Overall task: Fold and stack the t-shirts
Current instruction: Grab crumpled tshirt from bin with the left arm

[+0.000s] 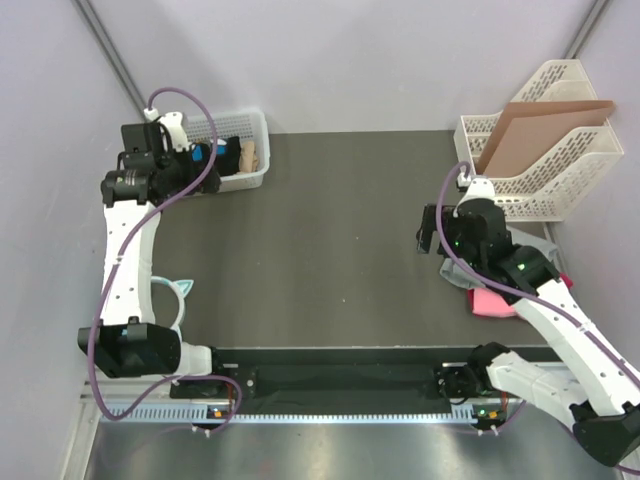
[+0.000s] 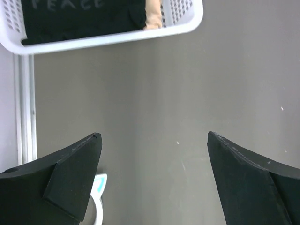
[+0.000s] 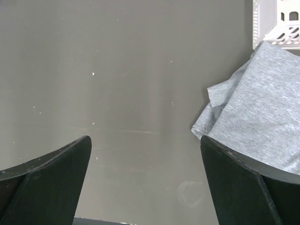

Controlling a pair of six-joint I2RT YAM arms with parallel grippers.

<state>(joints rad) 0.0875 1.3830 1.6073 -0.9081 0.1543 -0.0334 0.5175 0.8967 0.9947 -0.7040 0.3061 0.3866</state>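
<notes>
A grey t-shirt [image 1: 540, 246] lies crumpled at the right side of the table, partly under my right arm; it also shows in the right wrist view [image 3: 262, 103]. A bright pink t-shirt [image 1: 492, 303] pokes out beneath it. Black cloth with pale letters [image 2: 79, 18] lies in the white basket [image 1: 250, 180] at the back left. My left gripper [image 1: 205, 165] is open and empty beside the basket's front rim [image 2: 153, 135]. My right gripper [image 1: 430, 235] is open and empty over bare table, just left of the grey shirt [image 3: 145, 138].
A white file rack [image 1: 545, 170] at the back right holds a brown cardboard sheet [image 1: 540, 125]. A white and teal ring with ears [image 1: 175, 295] lies by the left arm. A tan object [image 1: 249, 155] is in the basket. A dark strip [image 1: 330, 380] runs along the near edge.
</notes>
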